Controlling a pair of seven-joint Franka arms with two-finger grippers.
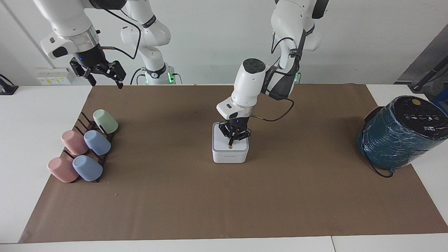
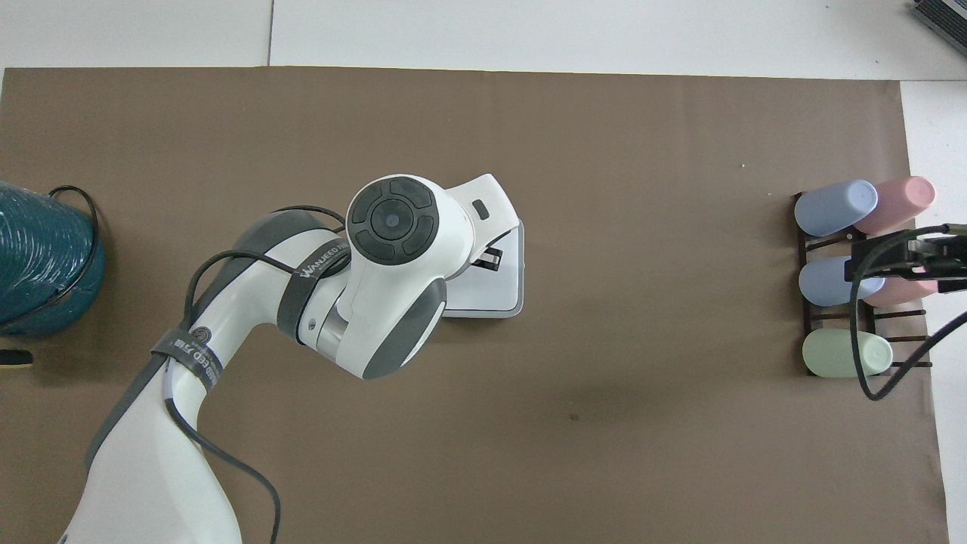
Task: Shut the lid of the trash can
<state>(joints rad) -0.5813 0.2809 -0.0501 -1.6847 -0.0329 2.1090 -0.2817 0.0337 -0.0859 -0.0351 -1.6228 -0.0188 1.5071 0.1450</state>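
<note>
The white trash can (image 1: pixel 230 156) stands mid-table on the brown mat, with its lid (image 1: pixel 221 140) lying flat on the rim and the orange dot (image 1: pixel 230 147) showing on top. My left gripper (image 1: pixel 231 143) points straight down, shut, and its tip rests on the lid just robot-side of the dot. In the overhead view the left arm's wrist covers most of the can; only a corner of the lid (image 2: pixel 500 291) shows. My right gripper (image 1: pixel 106 83) waits open, raised over the table edge at the right arm's end.
A dark rack (image 1: pixel 82 123) with several pastel cups (image 1: pixel 97 142) lying in it sits at the right arm's end. A large teal-wrapped cylinder (image 1: pixel 402 133) with a black cable lies at the left arm's end. The brown mat (image 1: pixel 224 203) covers the table.
</note>
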